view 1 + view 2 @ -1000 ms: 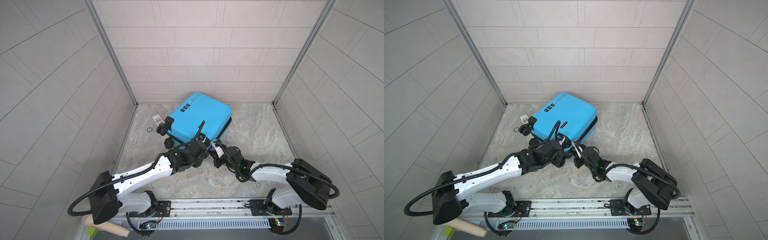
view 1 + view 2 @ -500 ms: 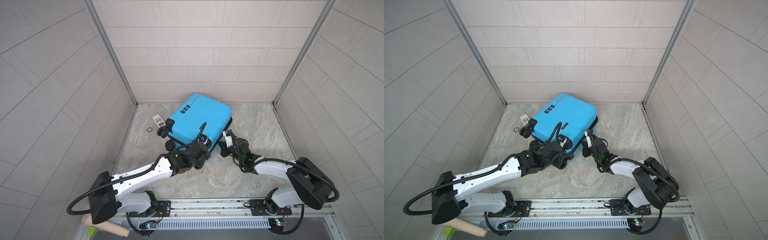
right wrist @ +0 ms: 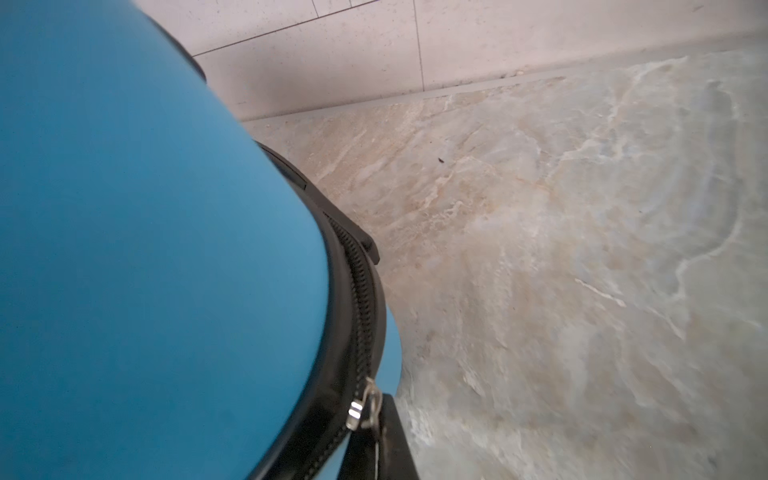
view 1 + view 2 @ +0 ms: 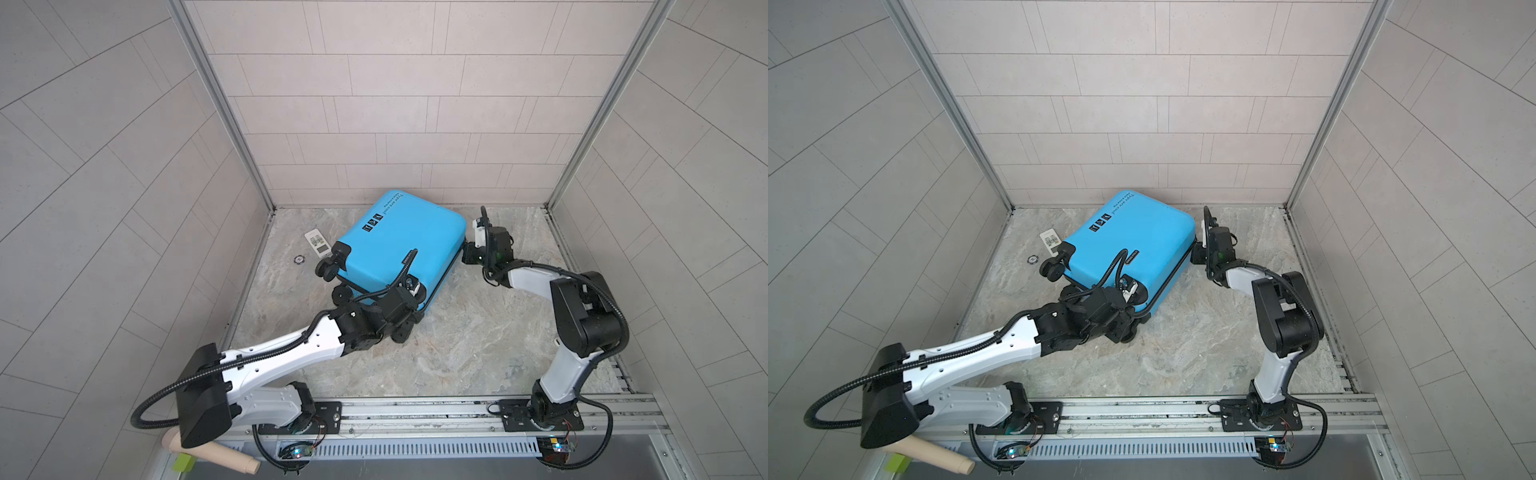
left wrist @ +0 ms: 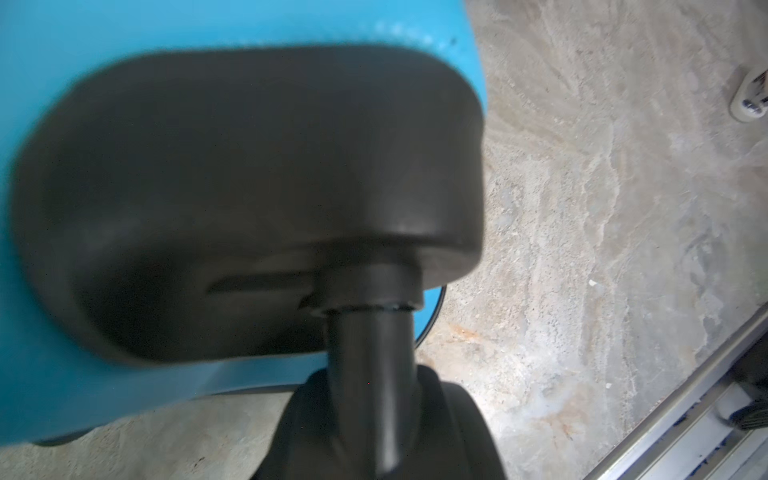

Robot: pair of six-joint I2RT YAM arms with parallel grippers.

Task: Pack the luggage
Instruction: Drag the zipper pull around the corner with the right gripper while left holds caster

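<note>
Jaws of the right gripper (image 4: 466, 252) are pressed together on the silver zipper pull (image 3: 360, 409), a pinch only the right wrist view shows. The luggage (image 4: 399, 245) lies shut on the floor between both grippers. A black caster (image 5: 249, 187) fills the left wrist view and the left gripper (image 4: 405, 318) jaws show at the bottom edge, spread on either side of its stem. Beyond the luggage from both jaws lie a white barcoded tag (image 4: 317, 243) and a small ring (image 4: 298, 259).

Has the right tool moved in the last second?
Yes. The right tool has slid along the luggage toward the back wall, away from the front rail.
</note>
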